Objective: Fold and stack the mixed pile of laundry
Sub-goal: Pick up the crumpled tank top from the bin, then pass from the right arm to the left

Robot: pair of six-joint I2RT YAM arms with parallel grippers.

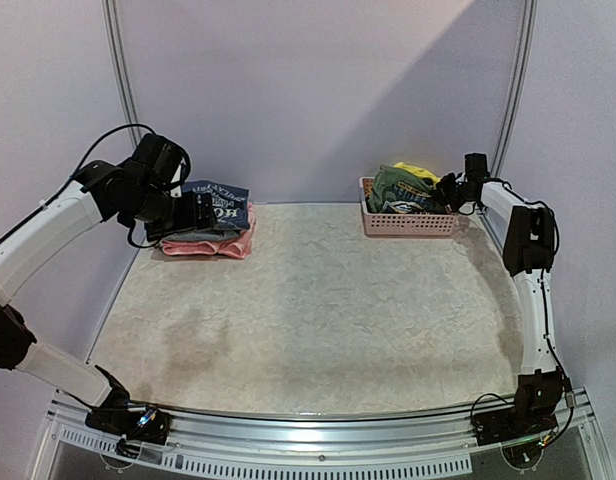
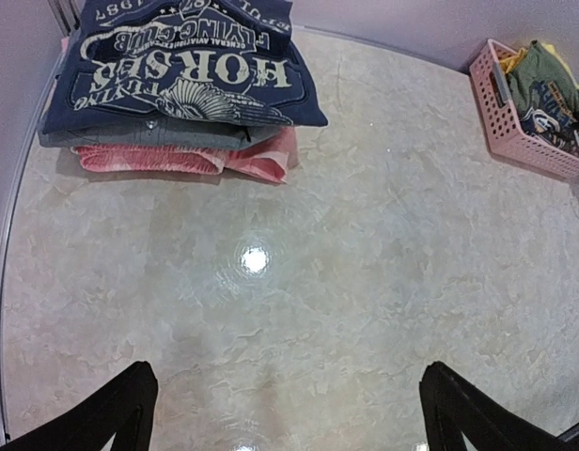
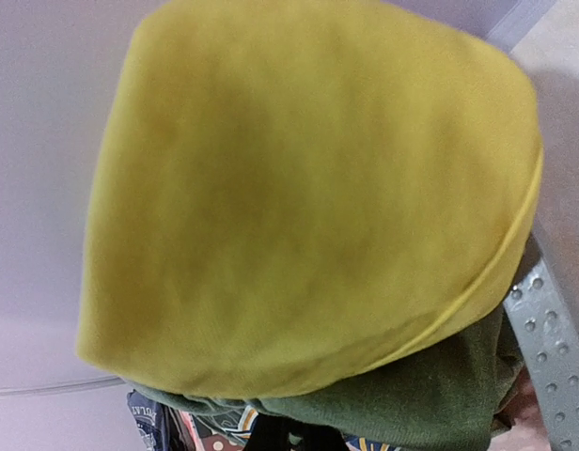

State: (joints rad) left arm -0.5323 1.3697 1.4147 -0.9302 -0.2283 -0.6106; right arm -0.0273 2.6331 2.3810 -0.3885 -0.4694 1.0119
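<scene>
Robot lab booth, plain lilac partition walls (image 1: pixel 318 90), marbled tabletop (image 1: pixel 318 310), aluminium front rail (image 1: pixel 318 428)

Lilac walls (image 1: pixel 318 90) — glossy marbled tabletop (image 1: pixel 318 330)

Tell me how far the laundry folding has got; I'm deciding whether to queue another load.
Done: three folded pieces stacked back left, navy printed shirt over a grey piece and a pink piece. In hand: the right gripper is shut at the pink basket, though which garment it pinches is unclear. Remaining: the olive-green shirt and yellow shorts still need folding and stacking.
</scene>
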